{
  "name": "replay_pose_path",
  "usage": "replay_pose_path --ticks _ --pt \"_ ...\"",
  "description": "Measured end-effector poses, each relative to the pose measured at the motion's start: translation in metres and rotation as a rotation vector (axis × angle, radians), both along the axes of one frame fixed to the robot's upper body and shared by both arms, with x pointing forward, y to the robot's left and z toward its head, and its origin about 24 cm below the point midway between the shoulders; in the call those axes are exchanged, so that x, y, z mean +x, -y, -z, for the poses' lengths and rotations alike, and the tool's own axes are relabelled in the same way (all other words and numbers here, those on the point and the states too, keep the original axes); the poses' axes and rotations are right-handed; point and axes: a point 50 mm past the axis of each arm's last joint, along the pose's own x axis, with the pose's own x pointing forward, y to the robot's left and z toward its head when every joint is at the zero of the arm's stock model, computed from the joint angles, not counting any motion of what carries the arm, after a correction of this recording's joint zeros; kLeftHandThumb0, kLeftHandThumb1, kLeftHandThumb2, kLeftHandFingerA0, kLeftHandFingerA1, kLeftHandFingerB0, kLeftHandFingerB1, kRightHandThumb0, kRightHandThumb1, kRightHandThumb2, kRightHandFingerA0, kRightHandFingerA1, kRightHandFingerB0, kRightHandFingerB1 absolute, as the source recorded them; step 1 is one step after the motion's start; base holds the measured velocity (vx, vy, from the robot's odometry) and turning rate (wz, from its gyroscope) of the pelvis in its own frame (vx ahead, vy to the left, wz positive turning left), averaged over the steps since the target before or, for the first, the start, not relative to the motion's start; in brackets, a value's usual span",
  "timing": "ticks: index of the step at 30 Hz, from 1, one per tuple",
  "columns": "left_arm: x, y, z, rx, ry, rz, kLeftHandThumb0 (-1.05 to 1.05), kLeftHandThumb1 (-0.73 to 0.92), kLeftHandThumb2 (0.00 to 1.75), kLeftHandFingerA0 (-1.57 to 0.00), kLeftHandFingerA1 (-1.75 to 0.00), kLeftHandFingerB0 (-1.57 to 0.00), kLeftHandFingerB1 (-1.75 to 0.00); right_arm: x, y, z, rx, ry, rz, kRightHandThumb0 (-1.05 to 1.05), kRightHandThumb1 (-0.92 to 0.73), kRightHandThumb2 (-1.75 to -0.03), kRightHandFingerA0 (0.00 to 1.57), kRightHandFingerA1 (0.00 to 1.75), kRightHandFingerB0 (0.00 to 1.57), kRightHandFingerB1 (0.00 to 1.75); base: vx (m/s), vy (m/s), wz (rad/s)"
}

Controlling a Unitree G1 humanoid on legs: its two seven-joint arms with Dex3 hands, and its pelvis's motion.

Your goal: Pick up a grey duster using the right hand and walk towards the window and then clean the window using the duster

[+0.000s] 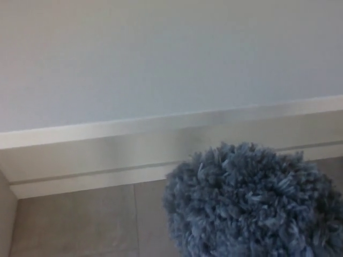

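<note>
A fluffy grey duster head [252,203] fills the lower right of the head view, in front of the low white wall. Its handle and whatever holds it lie below the picture's edge. Neither of my hands shows. The pale flat surface [161,59] across the upper half is the window pane or sill; I cannot tell which. The duster sits below it, and contact cannot be judged.
A white ledge [134,128] runs across the middle, with a white skirting board [80,179] beneath it. Grey floor tiles [75,225] show at the lower left. A side wall edge [4,214] stands at the far left.
</note>
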Motion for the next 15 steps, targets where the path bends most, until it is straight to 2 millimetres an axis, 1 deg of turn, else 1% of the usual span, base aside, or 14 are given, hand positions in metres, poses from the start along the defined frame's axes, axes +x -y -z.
replay_pose_path --ticks 1,2,3,4,7,8,9,10,12,13,14,15 --pt "0.0002 -0.0004 -0.0001 0.001 -0.001 -0.001 -0.16 0.66 0.81 -0.96 -1.20 -0.82 -0.89 -0.0004 0.0002 0.0006 -0.004 -0.007 -0.002 -0.35 -0.54 -1.40 1.14 1.75 0.90 1.75 0.28 0.144 -0.16" --pt "0.0003 -0.0004 -0.0001 0.002 -0.001 -0.002 -0.14 0.63 0.86 -0.97 -1.19 -0.81 -0.88 -0.0007 0.0004 0.0008 -0.007 -0.011 -0.002 -0.33 -0.52 -1.46 1.14 1.75 0.91 1.75 0.38 0.189 -0.18" --pt "0.0013 -0.0013 -0.0003 0.003 0.001 -0.003 -0.14 0.63 0.86 -0.97 -1.19 -0.81 -0.88 -0.0011 0.0007 0.0013 -0.011 -0.018 -0.002 -0.33 -0.52 -1.46 1.14 1.75 0.91 1.75 0.37 0.235 0.48" --pt "0.0042 0.0001 0.0003 -0.002 0.007 0.000 -0.15 0.66 0.83 -0.98 -1.18 -0.81 -0.88 -0.0012 0.0008 0.0014 -0.013 -0.023 0.000 -0.32 -0.52 -1.47 1.14 1.75 0.91 1.75 0.31 0.354 -0.69" --pt "0.0074 -0.0089 -0.0030 0.024 0.017 0.000 -0.16 0.67 0.83 -0.93 -1.19 -0.79 -0.88 -0.0007 -0.0013 -0.0007 -0.009 -0.024 -0.005 -0.32 -0.51 -1.49 1.14 1.75 0.91 1.75 0.26 0.247 -0.04" --pt "0.0080 -0.0097 -0.0033 0.026 0.018 0.000 -0.17 0.67 0.83 -0.95 -1.20 -0.81 -0.92 -0.0008 -0.0013 -0.0005 -0.009 -0.027 -0.006 -0.34 -0.50 -1.49 1.14 1.75 0.92 1.75 0.17 0.140 0.00" --pt "0.0087 -0.0098 -0.0033 0.027 0.020 -0.001 -0.17 0.67 0.83 -0.95 -1.20 -0.81 -0.92 -0.0009 -0.0013 -0.0002 -0.011 -0.030 -0.006 -0.34 -0.50 -1.49 1.14 1.75 0.92 1.75 0.16 0.121 0.00" --pt "0.0088 -0.0097 -0.0033 0.026 0.021 -0.002 -0.15 0.66 0.86 -0.96 -1.21 -0.83 -0.96 -0.0012 -0.0013 -0.0001 -0.012 -0.036 -0.005 -0.34 -0.52 -1.46 1.14 1.75 0.92 1.75 0.17 0.079 -0.01" --pt "0.0069 -0.0097 -0.0033 0.026 0.017 -0.004 -0.16 0.67 0.84 -0.95 -1.21 -0.82 -0.95 -0.0020 -0.0013 -0.0014 -0.014 -0.045 -0.005 -0.34 -0.53 -1.45 1.14 1.75 0.92 1.75 0.15 0.045 -0.02" --pt "0.0067 -0.0097 -0.0033 0.026 0.016 -0.004 -0.16 0.66 0.86 -0.97 -1.20 -0.84 -0.97 -0.0021 -0.0013 -0.0026 -0.014 -0.045 -0.005 -0.35 -0.52 -1.46 1.16 1.75 0.93 1.75 0.11 0.013 0.03" --pt "0.0061 -0.0095 -0.0032 0.026 0.015 -0.004 -0.17 0.65 0.86 -0.95 -1.21 -0.81 -0.95 -0.0022 -0.0014 -0.0047 -0.015 -0.045 -0.005 -0.37 -0.51 -1.52 1.15 1.75 0.91 1.75 0.14 -0.018 0.00" --pt "0.0051 -0.0094 -0.0032 0.025 0.012 -0.005 -0.17 0.65 0.86 -0.95 -1.21 -0.81 -0.95 -0.0024 -0.0015 -0.0064 -0.016 -0.044 -0.006 -0.37 -0.51 -1.52 1.15 1.75 0.91 1.75 0.12 -0.057 -0.01"
